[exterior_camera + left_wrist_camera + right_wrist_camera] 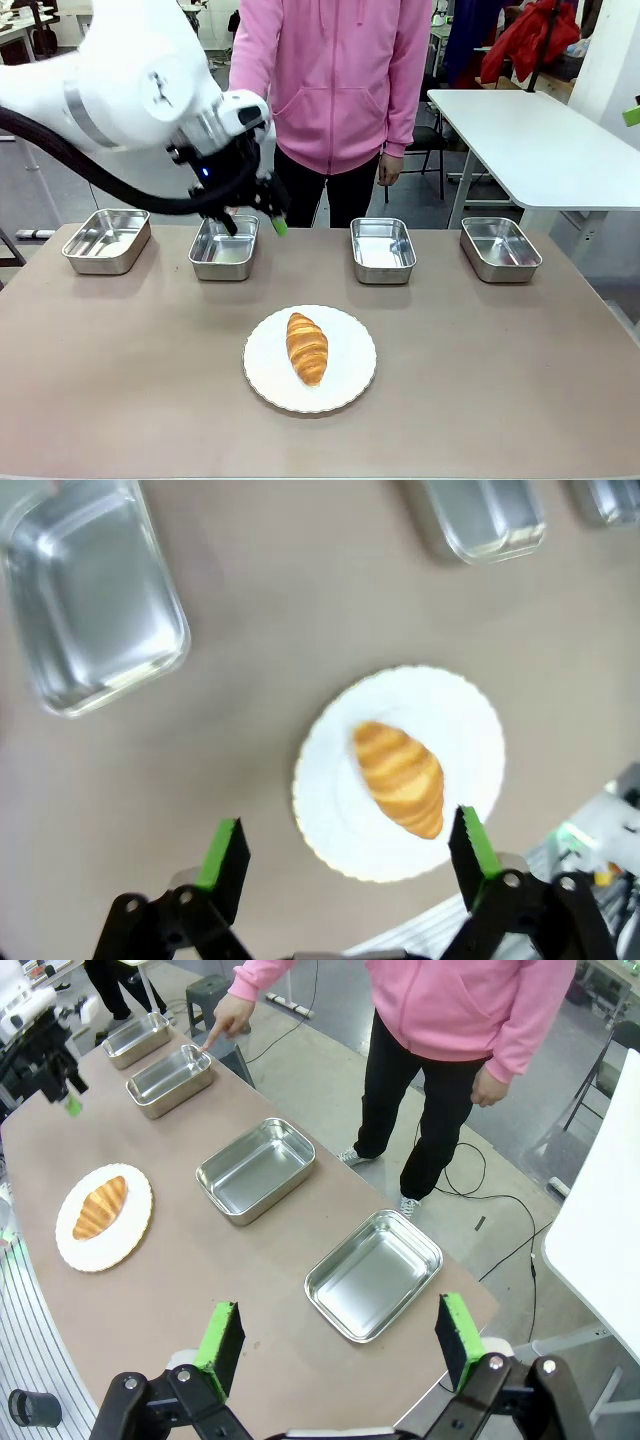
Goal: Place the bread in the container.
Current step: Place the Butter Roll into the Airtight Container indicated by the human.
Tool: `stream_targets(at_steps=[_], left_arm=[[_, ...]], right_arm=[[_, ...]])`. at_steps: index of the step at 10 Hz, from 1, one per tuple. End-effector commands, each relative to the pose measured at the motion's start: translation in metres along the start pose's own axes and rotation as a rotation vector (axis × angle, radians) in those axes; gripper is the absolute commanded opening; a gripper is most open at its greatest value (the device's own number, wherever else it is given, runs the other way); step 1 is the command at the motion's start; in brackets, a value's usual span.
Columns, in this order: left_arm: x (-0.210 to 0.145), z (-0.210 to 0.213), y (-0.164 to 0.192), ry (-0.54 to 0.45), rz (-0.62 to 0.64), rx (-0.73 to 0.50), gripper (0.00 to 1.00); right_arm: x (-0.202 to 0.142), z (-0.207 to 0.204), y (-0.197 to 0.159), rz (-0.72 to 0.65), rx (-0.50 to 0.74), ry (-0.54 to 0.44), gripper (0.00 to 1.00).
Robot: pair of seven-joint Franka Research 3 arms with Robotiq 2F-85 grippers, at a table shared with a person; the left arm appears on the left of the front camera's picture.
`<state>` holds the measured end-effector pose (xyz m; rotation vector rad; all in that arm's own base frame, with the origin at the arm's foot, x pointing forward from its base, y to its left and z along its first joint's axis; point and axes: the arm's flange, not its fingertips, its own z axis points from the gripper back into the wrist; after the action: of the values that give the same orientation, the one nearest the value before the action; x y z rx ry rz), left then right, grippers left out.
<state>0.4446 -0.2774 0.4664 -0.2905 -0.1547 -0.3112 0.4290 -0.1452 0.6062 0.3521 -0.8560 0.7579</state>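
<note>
The bread, a golden-brown croissant (307, 347) (400, 777) (100, 1207), lies on a round white plate (268, 378) (330, 810) (120, 1245) at the table's middle. Four steel trays stand in a row beyond it. The person's hand (228, 1015) points a finger at the container (224, 247) (170, 1080), second from the left. My left gripper (255, 215) (348, 850) hangs open over the table between that tray and the plate, above and behind the croissant, holding nothing. My right gripper (338, 1340) is open and empty, high beside the table's right end.
The other trays (107, 240) (383, 249) (500, 248) hold nothing. A person in a pink hoodie (340, 80) stands at the far edge. A white table (540, 140) stands behind on the right. Bare tabletop (500, 370) surrounds the plate.
</note>
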Motion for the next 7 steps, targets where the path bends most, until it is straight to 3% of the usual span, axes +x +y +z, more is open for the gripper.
stream_targets(at_steps=[1,2,7], left_arm=[[-0.0098,-0.003,0.0055,-0.031,0.074,0.044,1.0],[0.0,0.0,0.0,0.0,0.0,0.0,1.0],[0.0,0.0,0.0,0.0,0.0,0.0,1.0]], right_arm=[[0.0013,0.0004,0.0004,0.003,-0.001,-0.004,1.0],[0.0013,0.0004,0.0004,0.003,-0.001,-0.004,1.0],[0.0013,0.0004,0.0004,0.003,-0.001,-0.004,1.0]])
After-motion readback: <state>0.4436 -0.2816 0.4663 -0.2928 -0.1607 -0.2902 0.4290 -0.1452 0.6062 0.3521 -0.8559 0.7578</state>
